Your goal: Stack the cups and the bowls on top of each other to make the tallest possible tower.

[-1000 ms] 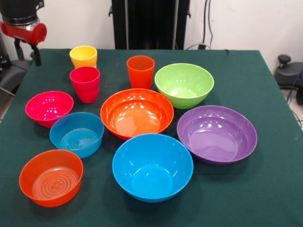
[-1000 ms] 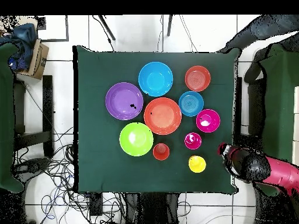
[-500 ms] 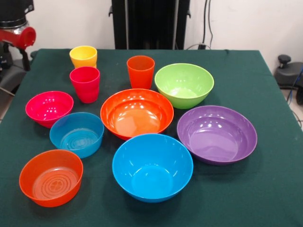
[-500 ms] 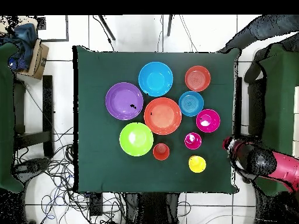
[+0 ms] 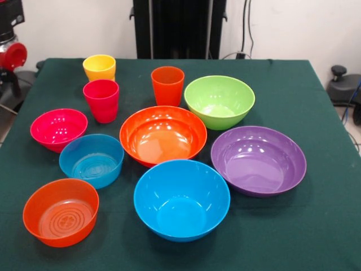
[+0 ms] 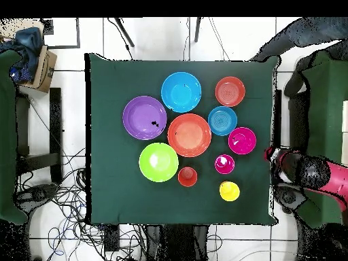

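Claw [image 5: 10, 84] farther off table [image 5: 316, 237], empty.

Table [image 5: 316, 101] covered by a dark green cloth, square in the overhead view. Behind it a plain white wall [image 5: 282, 28]; cables [image 5: 246, 25] hang down it. A black upright frame [image 5: 179, 28] stands at the table's far edge. Floor [image 6: 68, 102] is white tile with dark joints. Tangled cords [image 6: 58, 190] lie beside the table. A cardboard box [image 6: 45, 68] sits off one corner.
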`<state>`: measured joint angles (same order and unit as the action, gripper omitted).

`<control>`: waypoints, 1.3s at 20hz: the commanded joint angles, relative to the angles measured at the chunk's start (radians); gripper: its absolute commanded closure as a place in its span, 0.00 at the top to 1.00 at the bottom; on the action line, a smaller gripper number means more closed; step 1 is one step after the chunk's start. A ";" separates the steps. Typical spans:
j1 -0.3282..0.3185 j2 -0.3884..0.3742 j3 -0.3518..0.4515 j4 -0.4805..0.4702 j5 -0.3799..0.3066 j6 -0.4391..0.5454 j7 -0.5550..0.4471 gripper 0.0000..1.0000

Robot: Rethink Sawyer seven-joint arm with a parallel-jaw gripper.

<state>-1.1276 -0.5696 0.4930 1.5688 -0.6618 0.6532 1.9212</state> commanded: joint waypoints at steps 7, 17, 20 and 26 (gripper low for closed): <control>0.067 0.146 0.082 -0.276 -0.005 0.165 -0.246 1.00; 0.117 0.188 0.068 -0.362 -0.001 0.192 -0.206 1.00; 0.130 0.195 0.061 -0.367 -0.003 0.183 -0.191 1.00; 0.157 0.187 0.044 -0.341 0.020 0.168 -0.121 1.00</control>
<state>-1.0472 -0.4021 0.5241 1.2569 -0.6593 0.7400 1.9212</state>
